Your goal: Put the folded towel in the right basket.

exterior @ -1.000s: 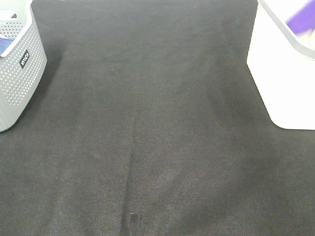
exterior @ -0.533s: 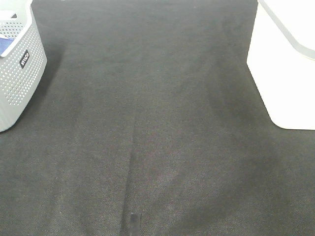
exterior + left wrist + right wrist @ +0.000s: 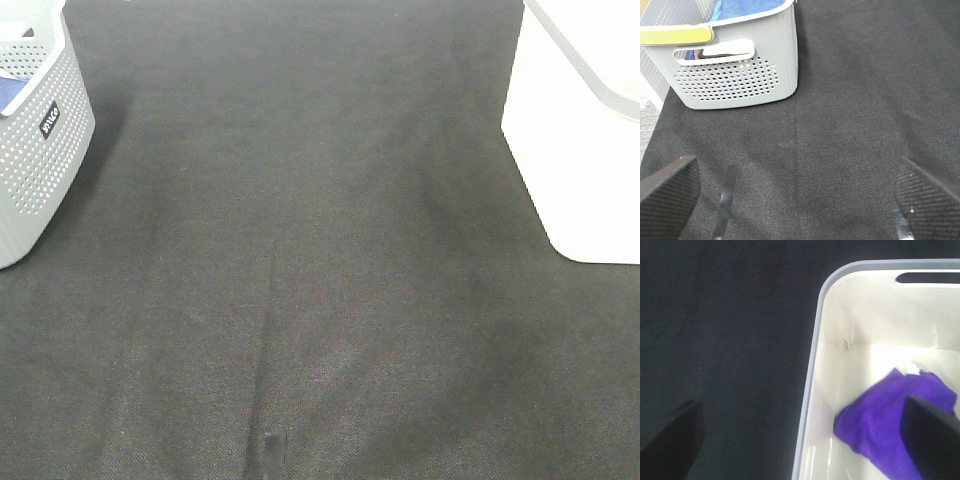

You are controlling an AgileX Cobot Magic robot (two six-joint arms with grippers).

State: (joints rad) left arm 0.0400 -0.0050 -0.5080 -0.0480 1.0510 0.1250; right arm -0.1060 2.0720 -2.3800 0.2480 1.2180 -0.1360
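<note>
The purple folded towel [image 3: 890, 425] lies crumpled on the floor of the white right basket [image 3: 815, 365], seen from above in the right wrist view. My right gripper [image 3: 800, 440] hangs open above the basket's rim, one finger over the black cloth and one over the towel, holding nothing. The right basket [image 3: 570, 150] shows at the right edge of the exterior view, its inside hidden there. My left gripper [image 3: 795, 200] is open and empty above the black table, near the grey left basket [image 3: 735, 75].
The grey perforated left basket [image 3: 30, 140] stands at the left edge with a blue cloth [image 3: 747, 7] inside. A black cloth [image 3: 300, 250] covers the table between the two baskets. Neither arm shows in the exterior view.
Two seconds ago a purple blur showed at the top of the right basket in the exterior view. It has gone from that view since.
</note>
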